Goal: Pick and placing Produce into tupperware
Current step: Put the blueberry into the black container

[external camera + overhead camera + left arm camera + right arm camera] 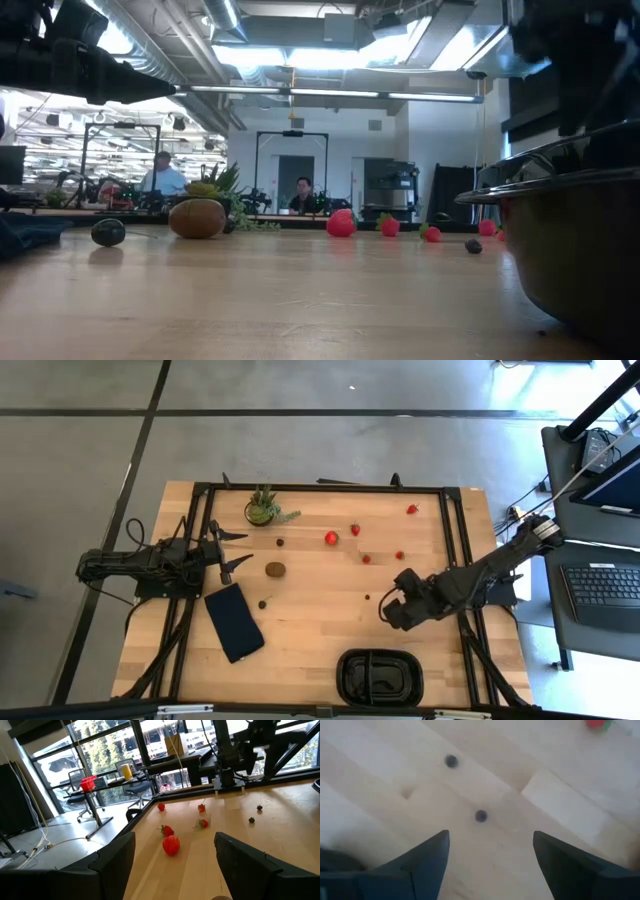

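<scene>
The produce lies scattered on the wooden table: a brown kiwi (275, 569), several red strawberries, the biggest (331, 538) mid-table, and tiny dark berries such as one (367, 598). The black tupperware (380, 675) stands at the near edge. My right gripper (384, 607) hangs open above the table, pointing steeply down, with nothing between its fingers. In the right wrist view a dark berry (480, 815) lies on the wood just ahead of the gripper (491, 835), and a second berry (451, 761) lies farther off. My left gripper (240, 550) waits open at the table's left, pointing level.
A spiky potted plant (263, 508) stands at the far left. A flat navy slab (235, 622) lies near the left arm. A black frame (452, 540) runs along the table's sides. Bare wood lies between the right gripper and the tupperware. People sit in the room behind the table.
</scene>
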{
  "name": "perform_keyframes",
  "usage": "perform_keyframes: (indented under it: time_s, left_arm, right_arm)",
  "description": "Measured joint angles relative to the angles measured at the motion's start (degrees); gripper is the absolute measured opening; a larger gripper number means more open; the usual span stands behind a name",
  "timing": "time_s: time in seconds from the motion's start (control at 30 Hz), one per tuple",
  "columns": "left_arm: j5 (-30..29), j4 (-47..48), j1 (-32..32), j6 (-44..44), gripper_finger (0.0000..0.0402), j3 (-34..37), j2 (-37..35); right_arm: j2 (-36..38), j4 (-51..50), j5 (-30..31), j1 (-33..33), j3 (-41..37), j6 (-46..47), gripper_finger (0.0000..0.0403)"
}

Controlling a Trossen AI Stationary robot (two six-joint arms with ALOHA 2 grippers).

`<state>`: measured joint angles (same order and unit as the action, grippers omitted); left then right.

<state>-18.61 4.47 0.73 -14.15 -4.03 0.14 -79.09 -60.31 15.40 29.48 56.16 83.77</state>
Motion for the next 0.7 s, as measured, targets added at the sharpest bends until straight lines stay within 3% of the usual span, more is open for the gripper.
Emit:
perform_keyframes:
  time_s: [0.37,0.7]
  left_arm:
    - [0.0,0.0,0.0,0.0,0.0265,0.0,0.0]
    - [0.0,0.0,0.0,0.0,0.0265,0.0,0.0]
  right_arm:
    - [0.0,20.8,-2.0,-1.7,-11.4,0.0,0.0288]
    - [0.0,26.5,-2.0,-1.7,-16.1,0.0,0.0288]
